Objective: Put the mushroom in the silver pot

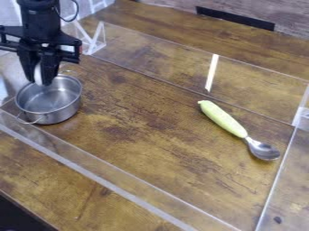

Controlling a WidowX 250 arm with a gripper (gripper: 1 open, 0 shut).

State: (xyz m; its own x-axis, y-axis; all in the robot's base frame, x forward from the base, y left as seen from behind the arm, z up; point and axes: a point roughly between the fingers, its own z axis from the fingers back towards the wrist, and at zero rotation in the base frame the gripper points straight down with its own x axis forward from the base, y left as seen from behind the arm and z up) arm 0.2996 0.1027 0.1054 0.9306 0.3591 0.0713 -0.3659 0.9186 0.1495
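The gripper (45, 76) hangs pointing straight down over the far rim of the silver pot (49, 99), its dark fingers pressed close together. The mushroom is pinched between them (a pale white shape shows there, and no cap or stem shows anywhere on the table or inside the pot). The carry is nearly done and only the release remains. The yellow-green spoon (237, 128) lies well apart.
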